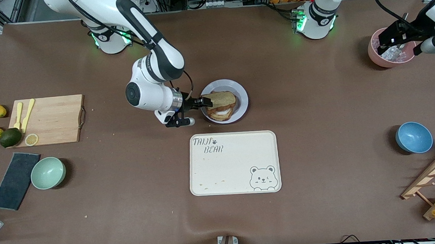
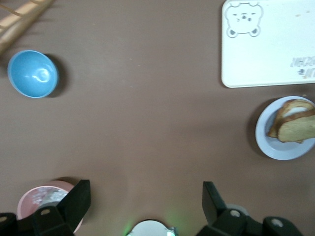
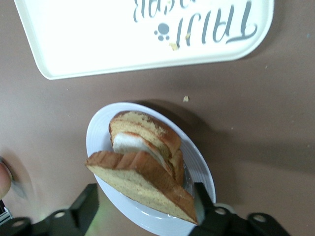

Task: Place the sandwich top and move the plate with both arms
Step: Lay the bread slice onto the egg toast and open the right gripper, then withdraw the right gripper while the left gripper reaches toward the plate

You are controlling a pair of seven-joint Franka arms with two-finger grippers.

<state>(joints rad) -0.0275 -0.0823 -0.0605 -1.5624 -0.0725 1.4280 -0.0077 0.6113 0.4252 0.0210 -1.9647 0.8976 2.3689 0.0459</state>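
The sandwich top [image 1: 220,97] [image 3: 142,183] is a light-brown bread slice. It leans tilted on the lower bread and white filling [image 3: 129,142] on the plate [image 1: 239,90] [image 3: 97,135]. My right gripper [image 1: 205,102] [image 3: 145,195] is low at the plate's edge toward the right arm's end. It is open, its fingers [image 3: 90,199] wide on either side of the slice's lower edge. My left gripper [image 1: 396,37] [image 2: 146,194] waits open and empty over a pink bowl [image 1: 386,53] at the left arm's end. The left wrist view shows the plate [image 2: 275,147] far off.
A cream bear-print tray [image 1: 235,162] lies just nearer the camera than the plate. A blue bowl [image 1: 413,137] and a wooden rack [image 1: 434,176] are toward the left arm's end. A green bowl [image 1: 48,172], a cutting board [image 1: 51,119] and a dark cloth [image 1: 15,180] are toward the right arm's end.
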